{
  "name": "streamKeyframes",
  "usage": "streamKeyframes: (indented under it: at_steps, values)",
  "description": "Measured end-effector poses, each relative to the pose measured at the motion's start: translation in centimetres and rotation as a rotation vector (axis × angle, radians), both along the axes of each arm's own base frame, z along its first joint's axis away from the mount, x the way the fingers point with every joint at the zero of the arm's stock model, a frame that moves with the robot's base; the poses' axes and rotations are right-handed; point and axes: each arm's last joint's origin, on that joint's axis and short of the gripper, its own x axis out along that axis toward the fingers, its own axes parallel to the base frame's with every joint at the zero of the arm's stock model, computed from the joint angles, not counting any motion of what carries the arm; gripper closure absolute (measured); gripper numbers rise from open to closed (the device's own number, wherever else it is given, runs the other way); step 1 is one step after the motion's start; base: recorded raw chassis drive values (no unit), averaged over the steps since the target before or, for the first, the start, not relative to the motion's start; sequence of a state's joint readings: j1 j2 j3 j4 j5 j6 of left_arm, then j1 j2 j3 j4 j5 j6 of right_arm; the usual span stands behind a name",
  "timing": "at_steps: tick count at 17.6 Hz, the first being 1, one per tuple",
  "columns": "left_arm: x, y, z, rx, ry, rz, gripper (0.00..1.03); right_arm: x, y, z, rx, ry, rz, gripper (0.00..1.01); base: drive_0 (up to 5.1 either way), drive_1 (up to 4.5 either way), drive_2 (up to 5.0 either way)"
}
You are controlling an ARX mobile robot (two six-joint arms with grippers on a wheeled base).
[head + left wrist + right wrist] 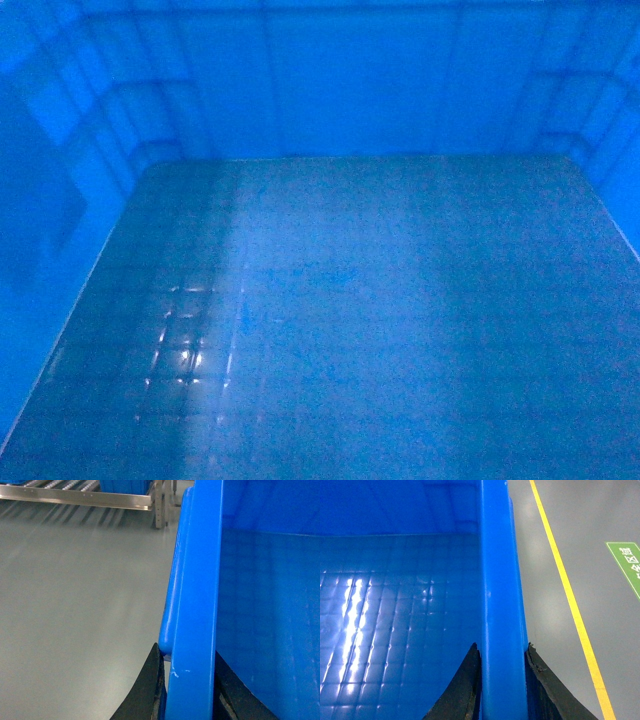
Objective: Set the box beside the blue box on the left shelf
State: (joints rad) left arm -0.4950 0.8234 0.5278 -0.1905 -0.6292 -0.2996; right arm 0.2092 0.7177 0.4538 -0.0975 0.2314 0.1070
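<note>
Between the two arms, the box point(380, 300) is being carried above the grey floor point(75, 605), its gridded bottom filling the head view, with the left gripper point(187, 690) clamped on its left rim and the right gripper point(502, 685) clamped on its right rim. Judging from this, both grips should be kept level and equally tight while the base is heading toward the roller shelf point(80, 497), where another blue box point(125, 485) is sitting. Beside a yellow line point(570, 605), a green floor sign point(627, 565) is showing white characters, too cropped to read in full; no brand is showing.

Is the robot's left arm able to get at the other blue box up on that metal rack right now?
Probably not. The left gripper is clamped on the rim of the box it carries, and the other blue box sits far across open grey floor.
</note>
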Motion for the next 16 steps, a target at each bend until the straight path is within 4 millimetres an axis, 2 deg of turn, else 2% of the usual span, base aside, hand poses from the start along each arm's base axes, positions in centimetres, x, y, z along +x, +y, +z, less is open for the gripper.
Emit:
streamKeyframes:
  at_steps: [16]
  values:
    - [0.02, -0.01, 0.01, -0.001, -0.001, -0.001, 0.89, 0.0, 0.0, -0.02, 0.0, 0.0, 0.0, 0.84, 0.0, 4.03, -4.1]
